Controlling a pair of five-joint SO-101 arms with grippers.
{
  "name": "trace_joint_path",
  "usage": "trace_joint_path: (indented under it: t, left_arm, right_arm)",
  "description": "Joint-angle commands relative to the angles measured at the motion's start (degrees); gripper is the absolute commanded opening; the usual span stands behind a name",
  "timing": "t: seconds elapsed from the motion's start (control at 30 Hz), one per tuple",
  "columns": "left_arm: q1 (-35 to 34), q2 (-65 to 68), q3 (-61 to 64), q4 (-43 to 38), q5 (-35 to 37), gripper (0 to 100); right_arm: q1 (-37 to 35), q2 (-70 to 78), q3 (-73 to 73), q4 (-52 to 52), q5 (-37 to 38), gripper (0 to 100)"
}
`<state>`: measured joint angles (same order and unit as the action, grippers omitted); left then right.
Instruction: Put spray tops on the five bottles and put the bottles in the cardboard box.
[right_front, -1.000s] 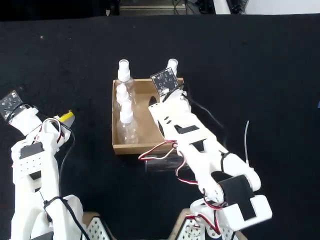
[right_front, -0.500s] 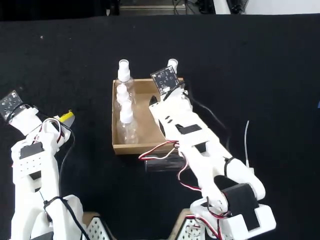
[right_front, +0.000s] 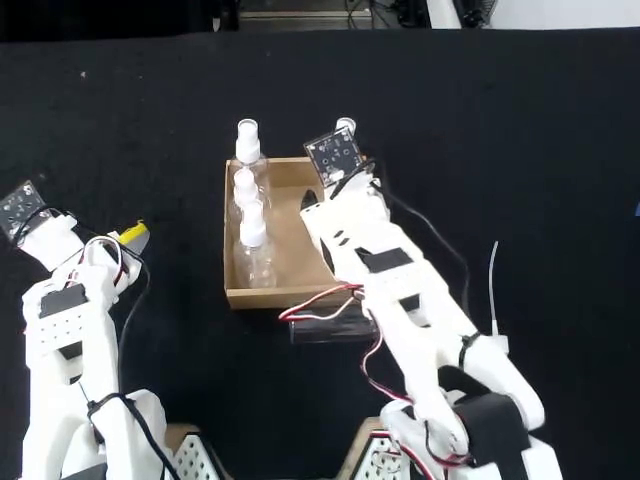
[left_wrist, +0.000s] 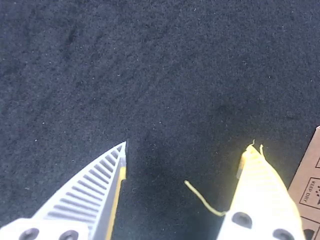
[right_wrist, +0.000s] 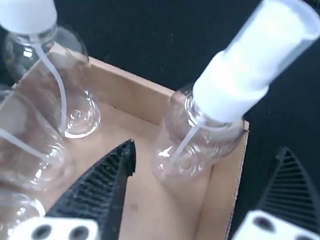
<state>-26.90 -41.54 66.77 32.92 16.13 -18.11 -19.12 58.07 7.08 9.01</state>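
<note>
Brown cardboard box (right_front: 290, 293) sits on the black table (right_front: 520, 150) with 4 topped bottles (right_front: 252, 240) standing inside. The right gripper (right_wrist: 207, 147) is wide open, the corner bottle (right_wrist: 172, 145) between its fingers, not squeezed. The left gripper (left_wrist: 187, 146) is open too, holding nothing.

Right arm (right_front: 385, 265) outstretched, right claw (right_wrist: 208, 146) spread wide; left arm (right_front: 68, 315) bent, left claw (left_wrist: 187, 146) also spread.
</note>
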Motion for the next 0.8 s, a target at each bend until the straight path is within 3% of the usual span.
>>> trace_joint_path:
  t: [0.0, 0.2, 0.47, 0.77]
  left_arm:
    - [-0.04, -0.70, -1.27, -1.05, -0.44, 34]
    - [-0.04, -0.70, -1.27, -1.05, -0.44, 34]
    - [0.04, -0.70, -1.27, -1.05, -0.44, 34]
    - [0.04, -0.70, -1.27, -1.05, -0.44, 34]
  right_arm:
    - [1.58, -3.38, -3.38, 0.44, 0.00, 39.0]
    - [1.32, -3.65, -4.88, 5.19, -0.18, 39.0]
    - [1.49, -3.65, -12.26, 20.13, -8.09, 38.9]
    - [1.67, -3.65, -17.54, 34.11, -8.00, 38.9]
